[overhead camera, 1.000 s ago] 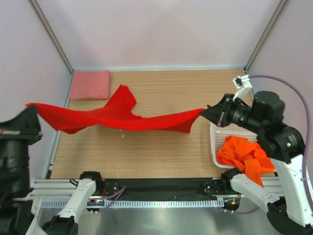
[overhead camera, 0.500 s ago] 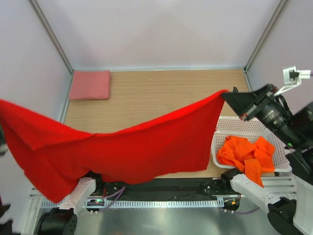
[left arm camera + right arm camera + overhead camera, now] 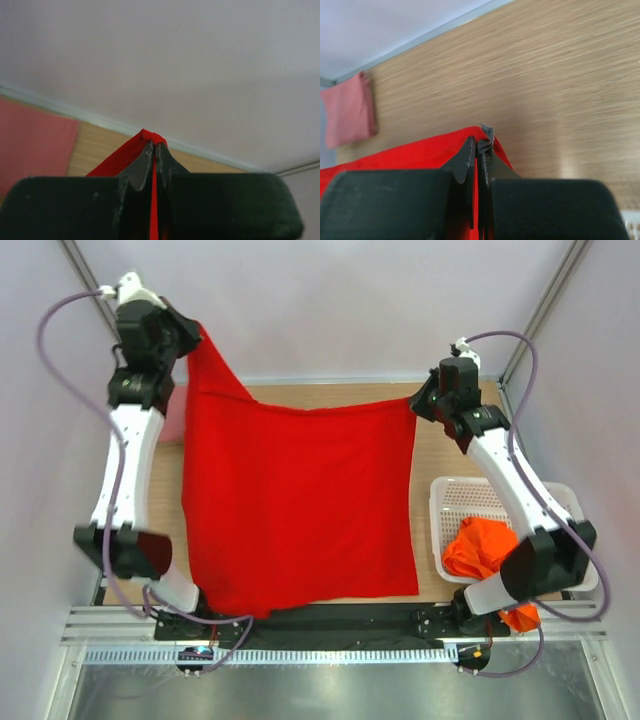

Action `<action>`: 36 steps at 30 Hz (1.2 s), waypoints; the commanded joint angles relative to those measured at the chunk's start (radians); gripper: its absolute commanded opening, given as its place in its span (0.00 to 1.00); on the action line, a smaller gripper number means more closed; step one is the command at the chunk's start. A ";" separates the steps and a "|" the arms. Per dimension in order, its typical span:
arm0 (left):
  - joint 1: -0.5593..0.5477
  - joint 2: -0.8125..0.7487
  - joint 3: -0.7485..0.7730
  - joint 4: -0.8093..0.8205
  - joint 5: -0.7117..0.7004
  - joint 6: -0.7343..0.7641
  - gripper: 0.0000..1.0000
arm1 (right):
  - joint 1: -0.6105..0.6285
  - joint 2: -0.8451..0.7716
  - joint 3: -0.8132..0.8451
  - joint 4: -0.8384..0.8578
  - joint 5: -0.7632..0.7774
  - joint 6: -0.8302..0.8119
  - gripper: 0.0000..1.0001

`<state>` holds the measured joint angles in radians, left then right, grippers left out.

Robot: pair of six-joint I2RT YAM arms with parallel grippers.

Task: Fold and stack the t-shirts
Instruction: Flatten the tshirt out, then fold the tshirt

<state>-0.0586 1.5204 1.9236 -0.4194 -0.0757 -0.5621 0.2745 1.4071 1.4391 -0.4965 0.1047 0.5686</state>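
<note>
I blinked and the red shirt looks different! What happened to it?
Left fingers and right fingers swung toward the far wall, still gripping, spreading the twisted red shirt flat. Pink shirt, orange shirt and basket stayed put.

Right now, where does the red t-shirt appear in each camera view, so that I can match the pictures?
Top external: the red t-shirt spreads across the middle.
Left wrist: bottom centre, a red strip shut in the left pincer.
Right wrist: lower left, its corner shut in the right pincer.
Shared landmark: the wooden table.
</note>
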 commanded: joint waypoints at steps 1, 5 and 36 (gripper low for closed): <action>0.008 0.169 0.093 0.139 0.070 0.042 0.00 | -0.104 0.104 0.023 0.231 0.029 -0.022 0.01; 0.016 0.367 0.224 0.201 0.122 0.016 0.00 | -0.179 0.297 0.127 0.314 -0.040 0.004 0.01; 0.054 0.411 0.339 0.173 0.212 -0.081 0.00 | -0.207 0.620 0.583 0.084 -0.238 -0.024 0.02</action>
<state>-0.0090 2.1555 2.2372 -0.3046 0.1574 -0.6468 0.0483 2.1941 1.9621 -0.3878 -0.1139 0.5560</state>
